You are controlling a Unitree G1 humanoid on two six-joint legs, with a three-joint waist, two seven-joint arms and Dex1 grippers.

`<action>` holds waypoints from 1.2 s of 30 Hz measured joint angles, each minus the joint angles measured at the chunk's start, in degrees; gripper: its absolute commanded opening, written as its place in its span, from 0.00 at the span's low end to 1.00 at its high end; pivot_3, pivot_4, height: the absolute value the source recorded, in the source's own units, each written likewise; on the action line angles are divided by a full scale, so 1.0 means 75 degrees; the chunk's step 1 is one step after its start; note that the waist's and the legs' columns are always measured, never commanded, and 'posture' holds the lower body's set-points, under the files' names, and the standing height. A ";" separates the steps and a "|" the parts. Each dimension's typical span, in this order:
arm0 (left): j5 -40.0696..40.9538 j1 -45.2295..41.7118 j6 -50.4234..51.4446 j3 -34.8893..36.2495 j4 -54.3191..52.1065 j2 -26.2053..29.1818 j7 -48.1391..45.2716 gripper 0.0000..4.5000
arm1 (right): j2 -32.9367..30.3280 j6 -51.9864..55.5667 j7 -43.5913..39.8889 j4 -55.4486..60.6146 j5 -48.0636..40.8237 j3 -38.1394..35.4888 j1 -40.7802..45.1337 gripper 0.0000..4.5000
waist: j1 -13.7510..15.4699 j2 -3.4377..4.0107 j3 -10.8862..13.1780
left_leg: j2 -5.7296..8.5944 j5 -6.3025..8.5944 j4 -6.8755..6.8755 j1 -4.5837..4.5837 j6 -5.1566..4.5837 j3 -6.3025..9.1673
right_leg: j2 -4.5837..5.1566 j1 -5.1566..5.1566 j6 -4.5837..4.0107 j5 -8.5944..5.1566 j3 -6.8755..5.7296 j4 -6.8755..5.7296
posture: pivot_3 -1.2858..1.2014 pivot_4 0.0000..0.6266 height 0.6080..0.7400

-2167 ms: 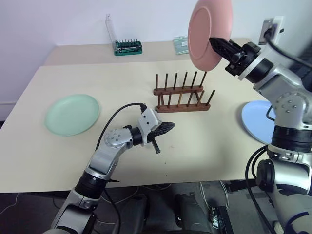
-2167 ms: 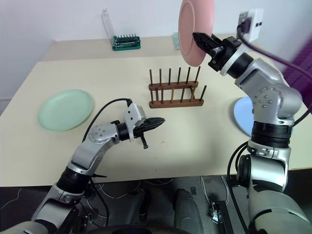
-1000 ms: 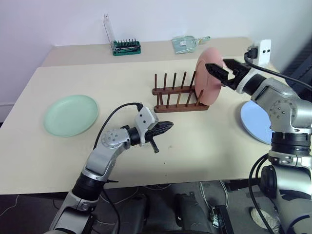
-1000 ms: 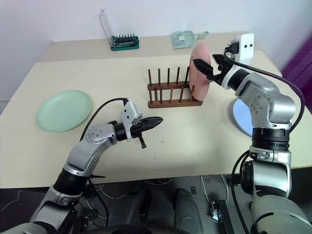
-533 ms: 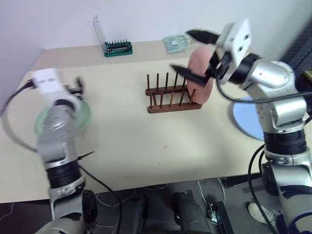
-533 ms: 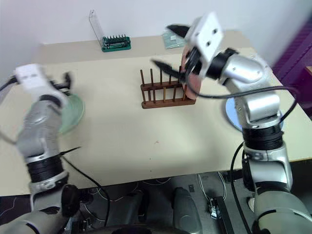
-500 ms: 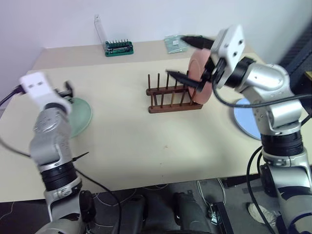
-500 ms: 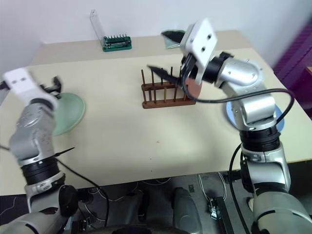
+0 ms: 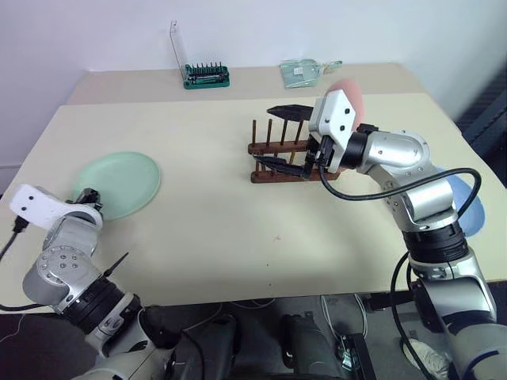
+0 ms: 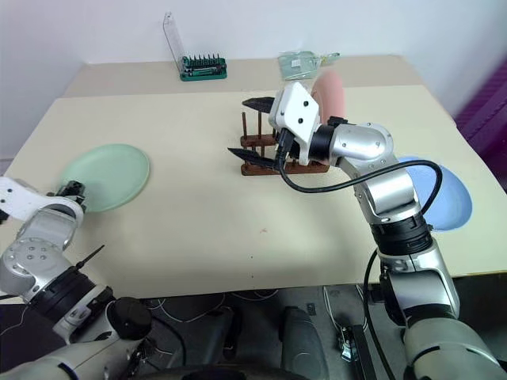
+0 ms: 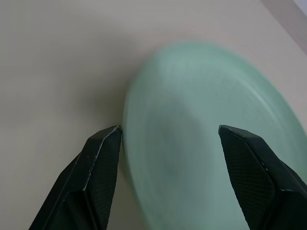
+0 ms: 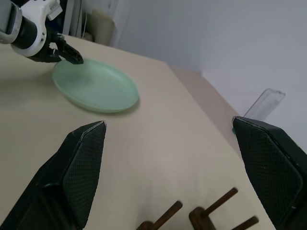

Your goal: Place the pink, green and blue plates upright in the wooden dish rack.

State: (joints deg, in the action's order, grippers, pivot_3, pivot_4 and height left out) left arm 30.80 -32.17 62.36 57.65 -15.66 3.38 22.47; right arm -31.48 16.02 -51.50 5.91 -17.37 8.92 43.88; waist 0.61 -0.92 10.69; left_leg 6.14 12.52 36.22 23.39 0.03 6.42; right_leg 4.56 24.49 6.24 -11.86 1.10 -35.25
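Wooden dish rack (image 9: 289,154): on the table (image 9: 206,229), toward its far middle; the landmark for everything else.
Pink plate (image 9: 349,96): upright at the rack's right end, partly hidden behind the right arm.
Green plate (image 9: 119,184): flat on the table, well to the left of the rack.
Blue plate (image 10: 444,198): flat, to the right of the rack, near the table's right edge.
Left gripper (image 11: 168,143): fingers spread, empty, either side of the green plate's near rim; contact cannot be told.
Right gripper (image 9: 285,138): fingers spread wide, empty, over the rack.
Green bit case (image 9: 207,77): beyond the rack, by the wall.
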 measured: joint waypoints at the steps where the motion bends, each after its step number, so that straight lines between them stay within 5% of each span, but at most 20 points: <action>1: 0.0183 -0.0068 0.0025 0.0139 0.0100 -0.0063 0.0084 0.54 | 0.0001 0.0001 0.0002 0.0007 0.0036 0.0001 -0.0036 0.95 | 0.0001 0.0000 0.0000 | 0.0000 0.0000 0.0000 0.0000 0.0000 0.0000 | 0.0000 0.0001 0.0000 0.0000 0.0000 0.0000 | 0.52 0.24 1.00; 6: 0.0655 -0.0219 -0.0032 0.0582 0.0482 -0.0226 0.0794 0.01 | 0.0001 0.0002 0.0066 0.0079 0.0120 -0.0004 -0.0076 0.95 | -0.0002 -0.0001 0.0000 | 0.0000 0.0000 -0.0002 0.0000 0.0001 0.0000 | 0.0000 0.0002 0.0000 0.0000 0.0001 0.0000 | 0.52 0.24 1.00; 13: 0.0986 -0.0028 -0.0446 0.0137 0.0490 -0.0150 0.0679 0.01 | -0.0002 -0.0004 0.0117 0.0092 0.0272 -0.0014 -0.0100 0.95 | 0.0014 -0.0003 0.0000 | 0.0001 -0.0002 -0.0001 0.0000 0.0004 -0.0002 | 0.0000 0.0001 -0.0002 0.0001 0.0003 0.0000 | 0.52 0.24 1.00; 20: 0.0367 -0.0624 -0.1593 -0.3132 -0.0473 0.1030 -0.0940 0.00 | 0.0048 -0.1107 -0.0107 -0.0098 0.1259 0.0641 -0.0026 0.98 | 0.0016 -0.0034 0.0014 | 0.0003 0.0001 -0.0003 -0.0001 0.0027 -0.0005 | 0.0000 0.0000 -0.0011 0.0007 0.0002 0.0002 | 0.52 0.24 1.00; 25: 0.0189 -0.1724 -0.1223 -0.4785 -0.0507 0.0817 -0.0859 0.00 | 0.0578 -0.3132 0.0691 -0.1139 0.3130 0.1598 0.0535 0.98 | -0.0073 -0.0033 0.0014 | 0.0000 -0.0036 -0.0022 -0.0002 0.0059 -0.0015 | -0.0003 0.0015 -0.0010 0.0007 0.0016 0.0002 | 0.52 0.24 1.00; 36: 0.0854 -0.2278 0.0258 -0.4076 -0.0449 0.0030 0.0211 0.00 | 0.0676 -0.4958 0.2689 -0.2672 0.5548 0.1780 0.1048 0.98 | -0.0171 -0.0035 0.0015 | -0.0004 -0.0041 -0.0026 -0.0001 0.0065 -0.0013 | -0.0011 0.0020 -0.0011 0.0007 0.0019 -0.0001 | 0.52 0.24 1.00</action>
State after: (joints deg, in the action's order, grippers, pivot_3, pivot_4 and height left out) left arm 37.21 -49.26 64.29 27.07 -19.03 3.60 24.05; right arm -26.41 -21.17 -31.33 -14.14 24.24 22.27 51.74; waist -0.67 -1.18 10.81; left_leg 6.11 12.21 36.02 23.38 0.51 6.33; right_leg 4.47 24.64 6.16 -11.81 1.24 -35.26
